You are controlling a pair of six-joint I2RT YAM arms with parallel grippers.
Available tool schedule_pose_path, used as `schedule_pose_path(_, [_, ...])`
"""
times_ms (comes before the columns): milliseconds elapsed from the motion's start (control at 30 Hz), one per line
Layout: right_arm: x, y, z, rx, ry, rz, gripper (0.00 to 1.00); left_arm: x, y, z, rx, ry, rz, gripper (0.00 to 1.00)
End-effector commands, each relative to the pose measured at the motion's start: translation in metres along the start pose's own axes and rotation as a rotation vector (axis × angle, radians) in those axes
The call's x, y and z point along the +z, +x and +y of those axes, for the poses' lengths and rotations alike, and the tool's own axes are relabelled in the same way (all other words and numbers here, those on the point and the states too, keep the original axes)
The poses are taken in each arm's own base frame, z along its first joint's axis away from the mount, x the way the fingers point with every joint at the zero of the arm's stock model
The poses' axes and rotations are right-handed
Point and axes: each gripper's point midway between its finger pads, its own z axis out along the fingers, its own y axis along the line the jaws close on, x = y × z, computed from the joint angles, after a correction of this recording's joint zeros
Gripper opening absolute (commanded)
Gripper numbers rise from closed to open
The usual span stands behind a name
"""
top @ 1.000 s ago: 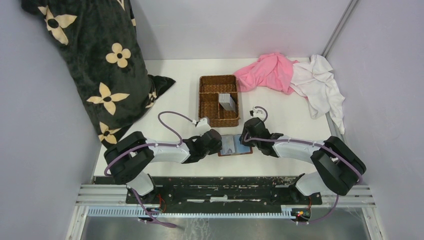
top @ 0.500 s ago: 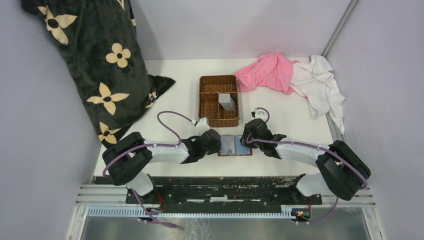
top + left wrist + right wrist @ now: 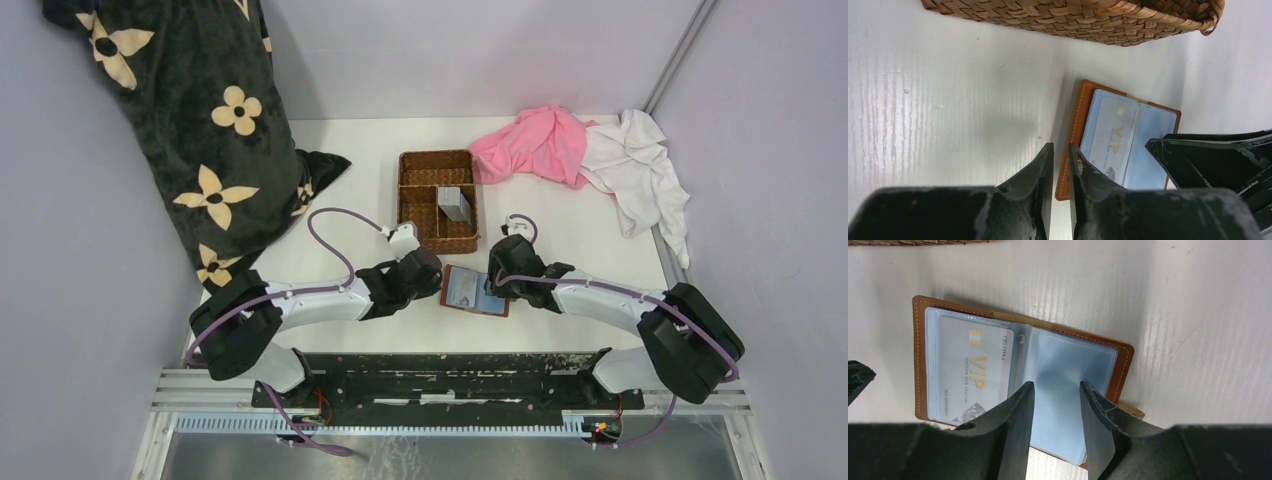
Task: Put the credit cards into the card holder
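Card holder (image 3: 476,291) lies open and flat on the table (image 3: 590,250), slightly skewed, between the two grippers and just in front of the wicker basket (image 3: 402,195). One credit card (image 3: 973,372), printed VIP, is seated in its left clear sleeve; the right sleeve looks empty. Further grey cards (image 3: 456,205) appear to stand in a basket compartment. The left gripper (image 3: 1060,150) sits at the holder's left leather edge with its fingers nearly together, a thin gap showing between them and nothing clamped. The right gripper (image 3: 1056,387) hovers above the right sleeve with its fingers apart and empty. Hazard: the holder is light and nothing pins it down, so a finger dragging across the slick plastic would likely skid it, rotate it further, or fold one cover over the other. A fingertip catching the sleeve mouth could also draw the seated card back out. The two grippers work close together, so contact between them is the main collision risk. The basket wall limits travel on the far side. Open table remains to the right and toward the arm bases; the pink cloth (image 3: 535,140) lies well apart.
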Motion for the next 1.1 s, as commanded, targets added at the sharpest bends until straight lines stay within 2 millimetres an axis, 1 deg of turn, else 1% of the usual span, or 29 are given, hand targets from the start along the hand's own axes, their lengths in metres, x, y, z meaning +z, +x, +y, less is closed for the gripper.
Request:
schedule_pose_path(0, [-0.008, -0.011, 0.012, -0.021, -0.052, -0.01, 0.46, -0.008, -0.023, -0.011, 0.029, 0.016, -0.061, 0.24])
schedule_pose_path(267, [-0.023, -0.036, 0.037, -0.045, -0.148, -0.066, 0.48, -0.012, -0.029, -0.012, 0.025, 0.017, -0.077, 0.24])
schedule_pose_path(400, [-0.028, -0.045, 0.042, -0.054, -0.154, -0.082, 0.49, -0.013, -0.029, -0.012, 0.025, 0.02, -0.078, 0.24])
schedule_pose_path(767, [-0.04, -0.064, 0.055, -0.071, -0.18, -0.106, 0.5, -0.015, -0.035, -0.015, 0.019, 0.029, -0.089, 0.24])
schedule_pose_path(933, [-0.049, -0.08, 0.066, -0.089, -0.192, -0.128, 0.51, -0.015, -0.038, -0.016, 0.014, 0.036, -0.092, 0.24])
schedule_pose_path(1033, [-0.052, -0.089, 0.073, -0.099, -0.197, -0.135, 0.52, -0.014, -0.041, -0.016, 0.013, 0.04, -0.094, 0.24])
schedule_pose_path(1067, [-0.053, -0.095, 0.077, -0.102, -0.202, -0.142, 0.53, -0.014, -0.041, -0.017, 0.013, 0.043, -0.094, 0.24])
